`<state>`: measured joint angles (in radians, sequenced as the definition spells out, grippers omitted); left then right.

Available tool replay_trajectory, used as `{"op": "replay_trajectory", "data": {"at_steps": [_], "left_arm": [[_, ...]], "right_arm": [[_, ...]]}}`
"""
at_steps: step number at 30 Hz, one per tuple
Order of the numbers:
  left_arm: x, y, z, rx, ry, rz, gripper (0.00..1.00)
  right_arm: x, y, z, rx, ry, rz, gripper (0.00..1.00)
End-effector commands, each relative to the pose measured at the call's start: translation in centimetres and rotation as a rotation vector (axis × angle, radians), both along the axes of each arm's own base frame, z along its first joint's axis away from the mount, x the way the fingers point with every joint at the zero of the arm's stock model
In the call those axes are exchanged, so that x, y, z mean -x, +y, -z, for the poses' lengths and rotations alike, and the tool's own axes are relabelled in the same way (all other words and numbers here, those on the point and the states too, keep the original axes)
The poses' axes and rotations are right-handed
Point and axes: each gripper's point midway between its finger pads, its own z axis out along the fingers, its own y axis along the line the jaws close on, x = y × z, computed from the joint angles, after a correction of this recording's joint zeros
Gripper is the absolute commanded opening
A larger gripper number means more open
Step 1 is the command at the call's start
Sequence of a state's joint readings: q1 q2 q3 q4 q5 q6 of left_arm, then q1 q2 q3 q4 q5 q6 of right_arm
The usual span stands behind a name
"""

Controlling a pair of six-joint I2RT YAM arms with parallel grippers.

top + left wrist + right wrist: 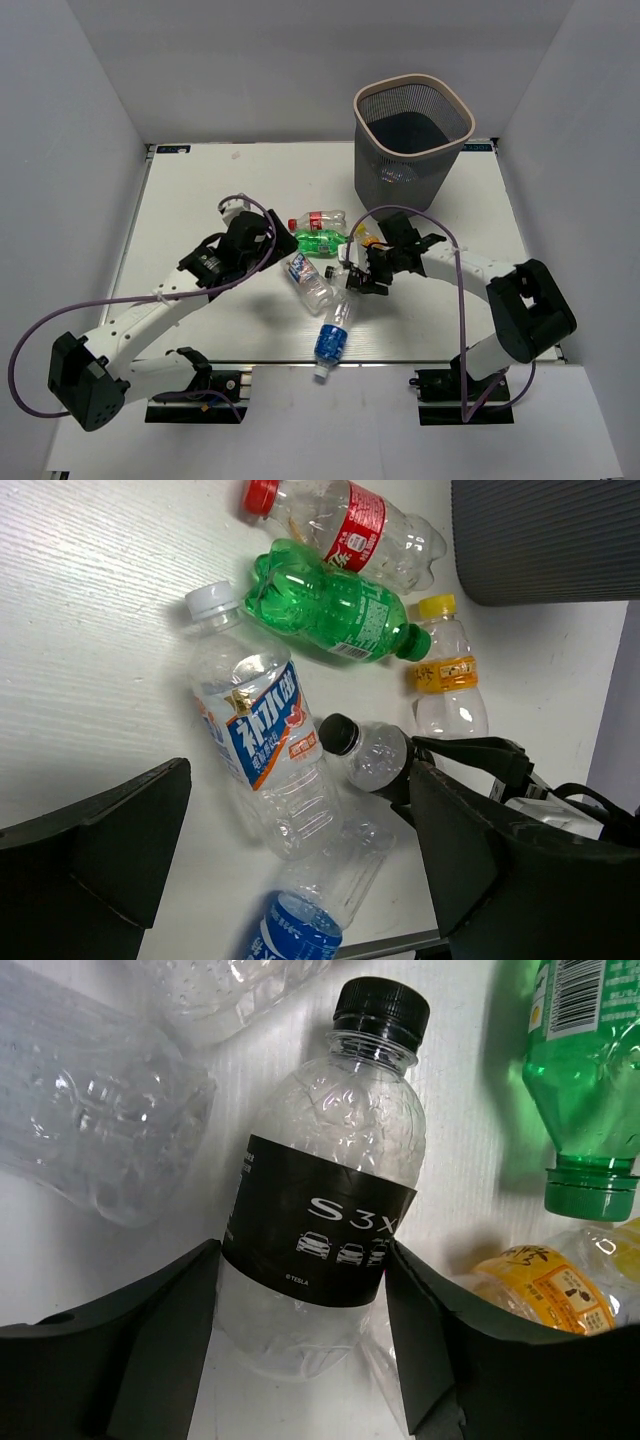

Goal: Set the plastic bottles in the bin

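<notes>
My right gripper [300,1260] looks clenched on the black-label bottle [330,1200], which lies on the table [200,200] in the pile, with the bin [400,180] well apart. Crinkly plastic could squirt out, or I could snag the yellow-label bottle [540,1290]. My left gripper [300,780] hangs released.

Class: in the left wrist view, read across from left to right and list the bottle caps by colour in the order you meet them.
white cap → red cap → black cap → green cap → yellow cap
</notes>
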<state>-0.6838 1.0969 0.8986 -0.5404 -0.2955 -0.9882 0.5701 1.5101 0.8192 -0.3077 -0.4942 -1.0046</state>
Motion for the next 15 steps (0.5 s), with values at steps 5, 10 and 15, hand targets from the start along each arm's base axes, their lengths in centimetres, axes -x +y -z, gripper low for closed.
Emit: {"op": "replay_trajectory", "data": {"at_steps": [5, 10, 15], "left_arm": [[0.9, -1.1, 2.3, 0.027, 0.106, 0.016, 1.0], [1.8, -1.9, 5.0, 0.0, 0.199, 0.044, 1.0], [1.6, -2.9, 6.4, -0.035, 0.253, 0.07, 1.0]], "right_arm": [[-0.1, 0.4, -4.7, -0.055, -0.018, 0.04, 0.23], [-0.2, 2.4, -14.4, -0.238, -0.106, 0.021, 0.18], [-1.9, 4.5, -24.7, -0.448, -0.245, 0.05, 0.18]]}}
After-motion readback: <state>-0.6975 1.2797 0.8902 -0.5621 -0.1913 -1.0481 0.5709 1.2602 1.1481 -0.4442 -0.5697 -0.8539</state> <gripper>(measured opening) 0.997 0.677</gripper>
